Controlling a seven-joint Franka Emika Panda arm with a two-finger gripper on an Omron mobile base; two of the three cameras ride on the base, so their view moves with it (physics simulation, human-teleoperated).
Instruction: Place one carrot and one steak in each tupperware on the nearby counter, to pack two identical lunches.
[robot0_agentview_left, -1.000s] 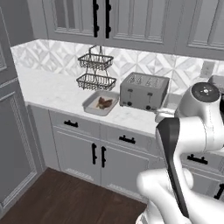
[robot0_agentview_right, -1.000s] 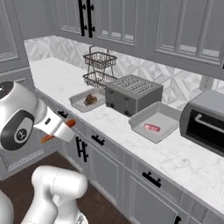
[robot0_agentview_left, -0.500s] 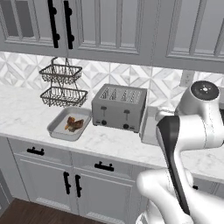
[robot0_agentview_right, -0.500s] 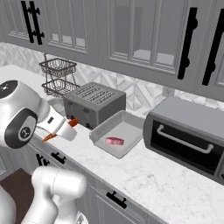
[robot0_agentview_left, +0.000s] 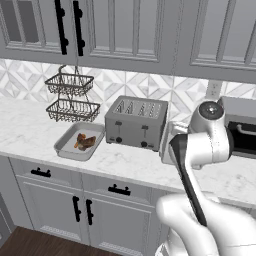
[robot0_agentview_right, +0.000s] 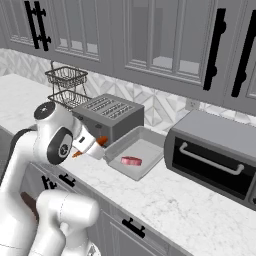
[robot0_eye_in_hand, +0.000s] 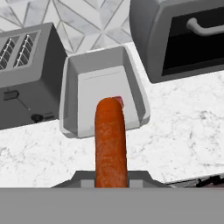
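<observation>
My gripper (robot0_agentview_right: 90, 146) is shut on a carrot (robot0_eye_in_hand: 111, 139), an orange stick that points away from the hand in the hand view. Its orange ends (robot0_agentview_right: 102, 140) show on both sides of the hand. Just beyond the carrot's tip lies a light-grey tupperware (robot0_eye_in_hand: 70, 89) holding the pink-red steak (robot0_agentview_right: 131, 160); that steak peeks out past the tip (robot0_eye_in_hand: 118, 101). The hand hovers at this tupperware's (robot0_agentview_right: 150, 136) near-left corner, above the counter (robot0_agentview_right: 165, 195). A second tupperware (robot0_agentview_left: 64, 144) sits left of the toaster with the dark brown steak (robot0_agentview_left: 86, 142) in it.
A grey toaster (robot0_agentview_left: 136, 122) stands between the two containers. A dark toaster oven (robot0_agentview_right: 215, 150) stands right of the nearer container. Black wire baskets (robot0_agentview_left: 70, 97) stand at the back left. Grey cabinets hang above, and marble shows in front of the containers.
The whole scene has slid left in both base views, so the base has driven right along the counter. The carrot stays in the shut gripper, now facing the container with the pink steak.
</observation>
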